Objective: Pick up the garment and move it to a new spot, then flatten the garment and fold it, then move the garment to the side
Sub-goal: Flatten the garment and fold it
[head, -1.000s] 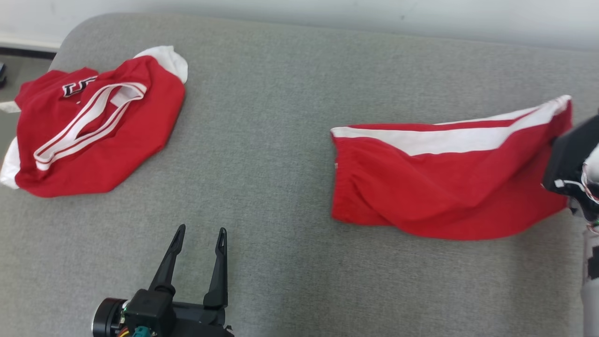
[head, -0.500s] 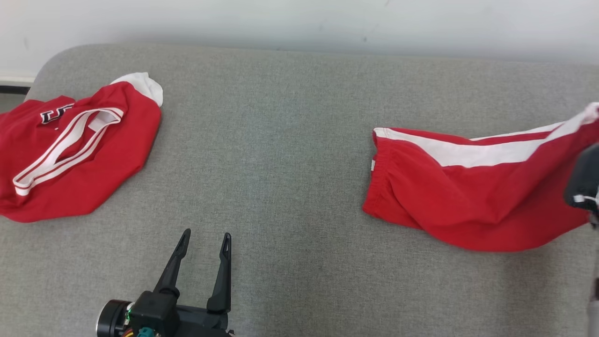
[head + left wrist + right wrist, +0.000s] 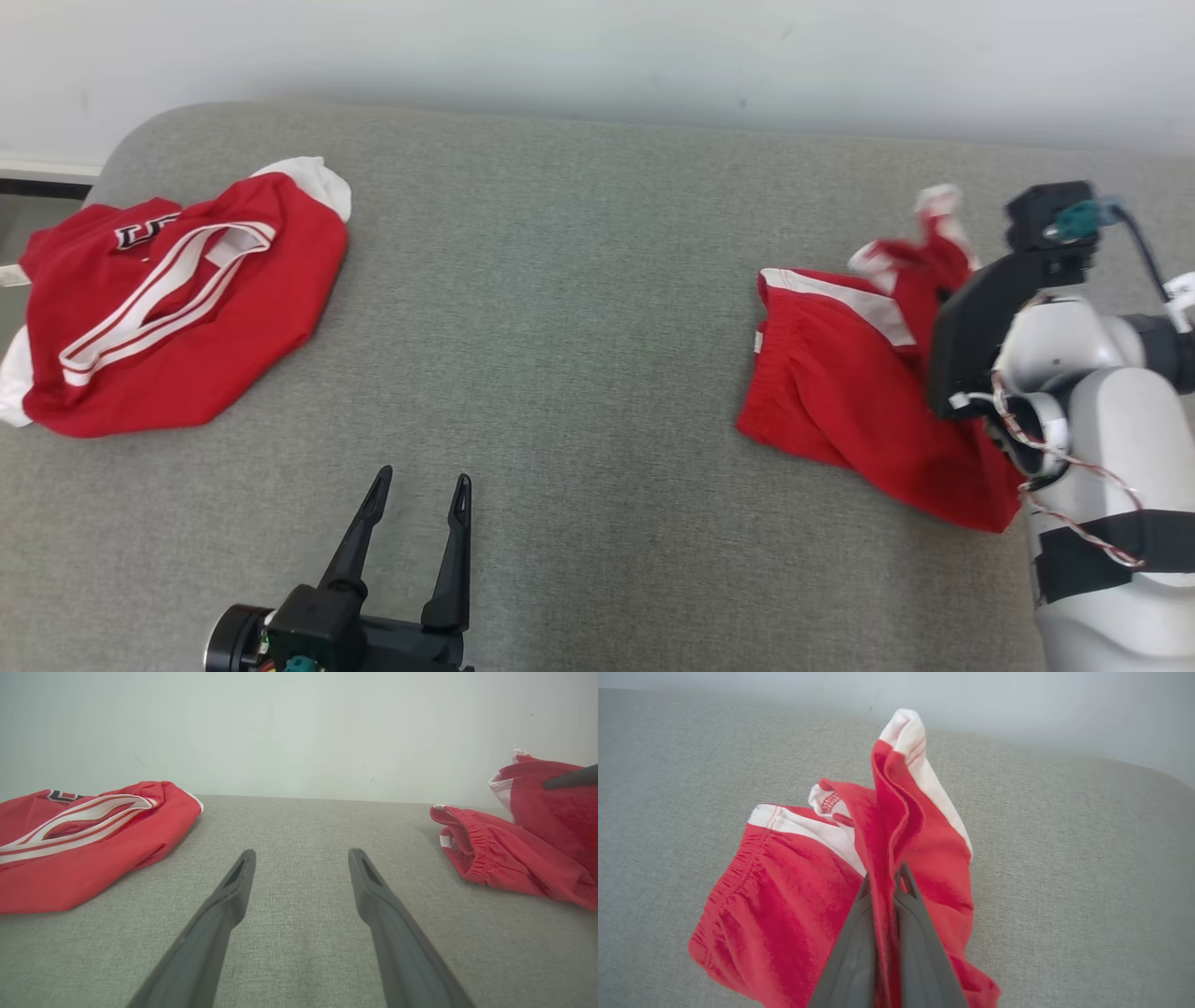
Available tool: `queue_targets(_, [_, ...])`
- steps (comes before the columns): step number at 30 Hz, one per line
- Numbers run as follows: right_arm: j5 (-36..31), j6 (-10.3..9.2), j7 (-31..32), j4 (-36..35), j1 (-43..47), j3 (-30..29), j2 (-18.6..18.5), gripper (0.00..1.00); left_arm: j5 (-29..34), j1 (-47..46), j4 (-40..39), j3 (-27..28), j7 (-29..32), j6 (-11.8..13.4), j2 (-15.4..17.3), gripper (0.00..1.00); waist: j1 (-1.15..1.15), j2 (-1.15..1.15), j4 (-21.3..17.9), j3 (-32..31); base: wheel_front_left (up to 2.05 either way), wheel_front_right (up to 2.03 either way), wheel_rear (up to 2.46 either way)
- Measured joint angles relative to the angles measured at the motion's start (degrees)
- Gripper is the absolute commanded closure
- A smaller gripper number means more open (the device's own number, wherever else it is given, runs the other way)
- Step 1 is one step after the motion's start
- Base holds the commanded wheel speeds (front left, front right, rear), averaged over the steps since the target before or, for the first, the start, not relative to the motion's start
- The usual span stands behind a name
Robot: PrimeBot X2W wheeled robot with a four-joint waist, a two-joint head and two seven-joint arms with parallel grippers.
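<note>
- Right gripper is pinched tight on a raised fold of the red shorts. The rest of them lies bunched on the right side of the grey cushion, with the waistband toward the middle.
- Left gripper hangs by the near edge, fingers spread wide, holding nothing.
- Flat woven grey fabric covers the cushion, a plain pale wall stands behind it, and its far left corner is rounded.
- At the left end lies a crumpled red jersey, well apart from the shorts, with a broad bare stretch between.
- From above, the pale forearm covers the shorts' right part and the gripping fingers. The jersey's lettering is partly folded under and unreadable.
</note>
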Motion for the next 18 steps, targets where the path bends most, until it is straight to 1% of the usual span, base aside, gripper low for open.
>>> queue_targets(6, [0.70, -0.01, -0.42, 2.68, 0.02, 3.20, 0.40, 1.00, -0.54, 0.34, 0.09, -0.02, 0.00, 0.03, 0.00, 0.00, 0.00, 0.00, 1.31, -0.17, 0.00, 0.00, 0.00])
queue_targets(11, [1.92, 0.00, -1.77, 5.08, -0.11, 5.97, 1.97, 1.00, -0.81, 0.42, 0.11, -0.12, 0.00, 0.23, 0.00, 0.00, 0.00, 0.00, 1.79, -0.16, 0.00, 0.00, 0.00])
queue_targets(16, [3.52, -0.01, -3.54, 7.59, -0.30, 6.83, 3.18, 1.00, -1.05, 0.67, 0.16, -0.27, 0.00, 0.35, 0.00, 0.00, 0.00, 0.00, 1.73, -0.19, 0.00, 0.00, 0.00])
queue_targets(17, [3.86, -0.01, -4.01, 8.20, -0.37, 6.62, 3.48, 0.24, -1.07, 0.69, 0.22, -0.33, 0.00, 0.35, 0.00, 0.00, 0.00, 0.00, 1.71, -0.20, 0.00, 0.00, 0.00])
queue_targets(18, [3.92, -0.01, -4.46, 8.65, -0.40, 6.77, 3.67, 0.00, -1.08, 0.69, 0.26, -0.42, 0.00, 0.35, -0.01, 0.00, 0.00, 0.00, 1.70, -0.22, 0.00, 0.00, 0.00])
